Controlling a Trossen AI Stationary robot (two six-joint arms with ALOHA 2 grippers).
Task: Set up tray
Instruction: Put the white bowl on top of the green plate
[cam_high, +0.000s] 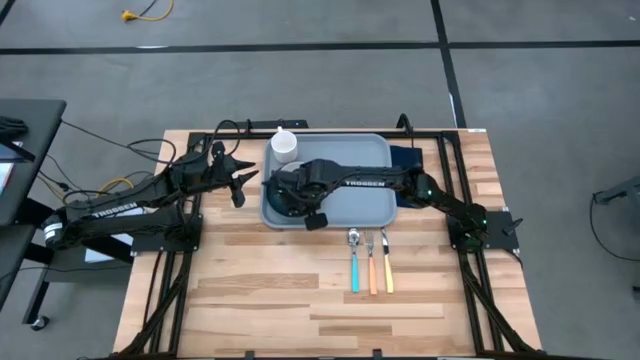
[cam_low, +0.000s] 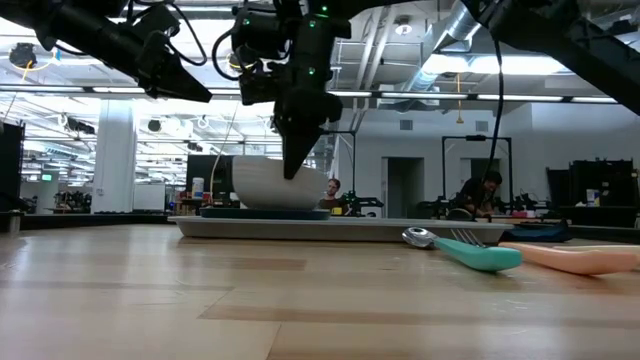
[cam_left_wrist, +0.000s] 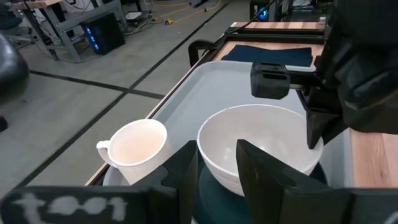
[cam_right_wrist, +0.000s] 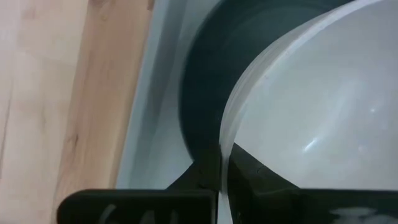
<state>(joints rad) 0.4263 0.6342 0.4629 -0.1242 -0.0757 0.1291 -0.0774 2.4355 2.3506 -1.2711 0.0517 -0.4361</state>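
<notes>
— Spoon (cam_low: 470, 250) lying up front on wood; tray (cam_high: 375, 205) behind, at table's far middle.
— Right gripper (cam_right_wrist: 224, 171) pinching white bowl (cam_left_wrist: 261, 140) rim; left gripper (cam_left_wrist: 217, 165) spread, just beside.

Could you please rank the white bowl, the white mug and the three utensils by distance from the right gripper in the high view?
Measured from the right gripper, shut on the bowl's rim:
1. White bowl, held in its fingers, on the dark plate at the tray's left end.
2. White mug, at the tray's far left corner.
3. Utensils, on the wood in front of the tray.
</notes>
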